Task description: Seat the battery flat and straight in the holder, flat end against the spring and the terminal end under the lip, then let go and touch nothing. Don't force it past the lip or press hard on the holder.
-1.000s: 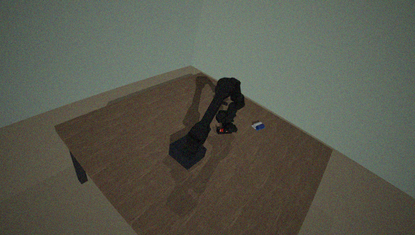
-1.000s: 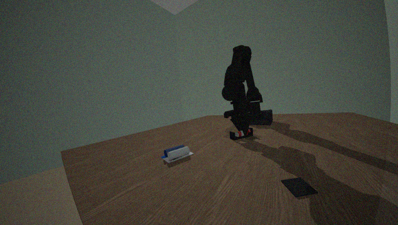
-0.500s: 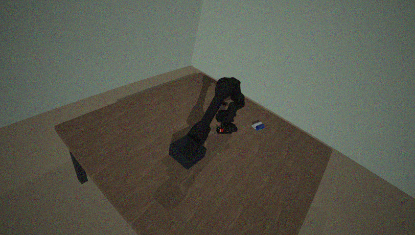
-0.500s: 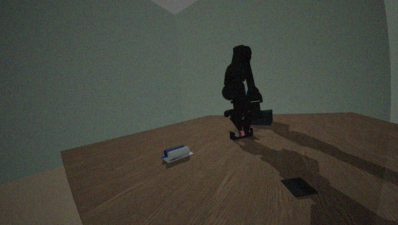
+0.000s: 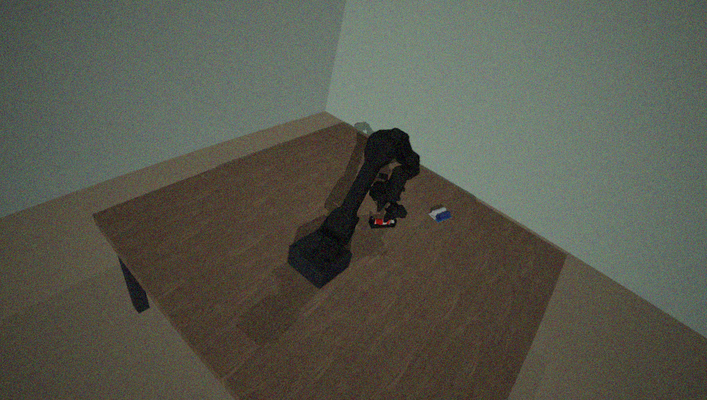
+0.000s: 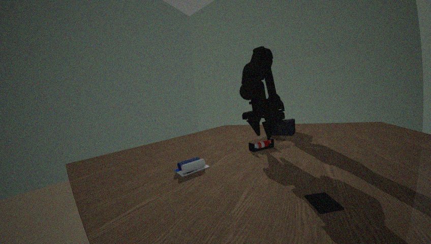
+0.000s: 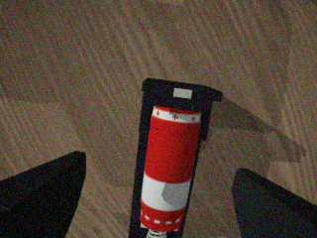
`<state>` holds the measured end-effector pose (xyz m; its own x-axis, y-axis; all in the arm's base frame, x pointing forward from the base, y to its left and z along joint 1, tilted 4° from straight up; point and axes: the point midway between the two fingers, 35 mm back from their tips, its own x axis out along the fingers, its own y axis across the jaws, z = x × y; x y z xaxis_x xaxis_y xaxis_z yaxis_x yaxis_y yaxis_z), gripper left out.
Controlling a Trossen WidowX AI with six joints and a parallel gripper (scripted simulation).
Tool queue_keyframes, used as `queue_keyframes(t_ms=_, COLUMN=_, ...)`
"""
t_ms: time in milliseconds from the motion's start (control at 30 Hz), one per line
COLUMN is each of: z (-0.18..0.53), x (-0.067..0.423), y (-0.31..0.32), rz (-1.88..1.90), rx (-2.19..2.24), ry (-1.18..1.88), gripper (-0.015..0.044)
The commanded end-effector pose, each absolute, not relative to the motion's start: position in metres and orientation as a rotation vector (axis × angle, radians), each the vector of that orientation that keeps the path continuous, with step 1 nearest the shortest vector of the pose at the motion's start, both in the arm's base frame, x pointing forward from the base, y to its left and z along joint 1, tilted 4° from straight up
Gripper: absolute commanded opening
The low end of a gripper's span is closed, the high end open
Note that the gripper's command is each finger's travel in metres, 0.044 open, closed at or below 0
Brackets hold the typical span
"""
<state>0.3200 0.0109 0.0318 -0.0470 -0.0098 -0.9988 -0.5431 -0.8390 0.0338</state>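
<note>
A red and white battery lies flat in the black holder. My gripper is open. Its fingers stand apart on either side of the holder, a little above it, and hold nothing.
A white tray with a blue and a white cylinder lies on the table away from the holder. A flat black square pad lies near the front. The arm's base stands beside the holder.
</note>
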Motion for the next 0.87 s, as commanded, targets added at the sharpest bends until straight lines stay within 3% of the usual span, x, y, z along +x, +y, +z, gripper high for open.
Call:
queue_keyframes(t_ms=0, z=0.0765, x=0.3217, y=0.0135, rz=1.906, rx=-1.890, ry=0.573, gripper=0.0387)
queue_keyframes(t_ms=67, z=0.0834, x=0.3204, y=0.0138, rz=1.905, rx=-1.890, ry=0.573, gripper=0.0440)
queue_keyframes(t_ms=833, z=0.0834, x=0.3198, y=0.0132, rz=1.905, rx=-1.890, ry=0.573, gripper=0.0440)
